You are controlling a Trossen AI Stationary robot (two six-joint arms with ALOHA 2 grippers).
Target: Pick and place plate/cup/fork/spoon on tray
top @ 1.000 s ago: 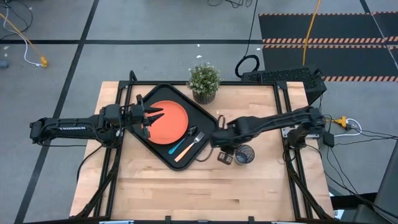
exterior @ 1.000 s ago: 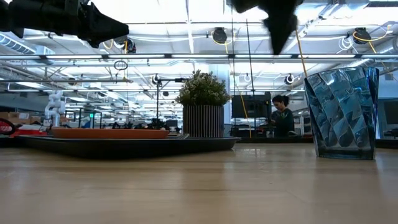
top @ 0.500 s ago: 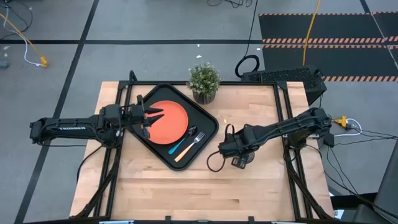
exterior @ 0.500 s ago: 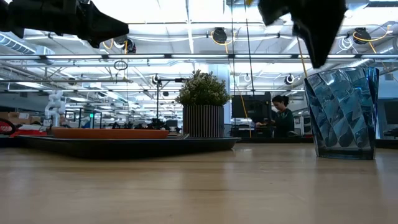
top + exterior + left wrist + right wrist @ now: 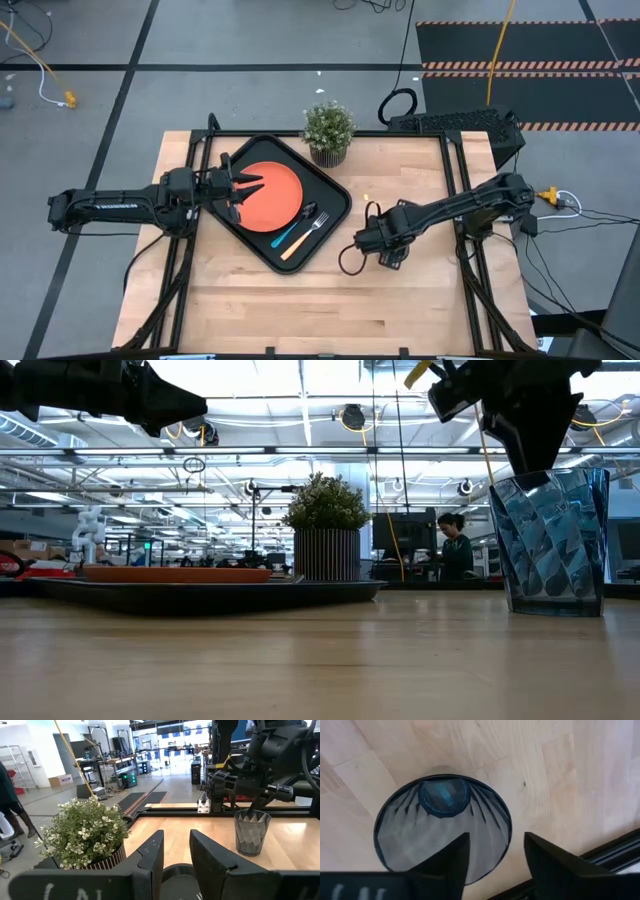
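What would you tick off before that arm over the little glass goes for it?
1. Cup upright on the table: ok.
2. Right gripper open: ok.
3. Right gripper lined up above the cup's mouth, one finger over the inside, one outside the rim: ok.
4. Free space on the tray beside the plate, fork and spoon: ok.
5. Left gripper clear of the cup, over the plate: ok.
6. Cup empty: ok.

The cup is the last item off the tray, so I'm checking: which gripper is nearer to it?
The right. The right gripper hangs directly above the cup, fingers open over its rim. The left gripper is far across the table, over the plate on the tray.
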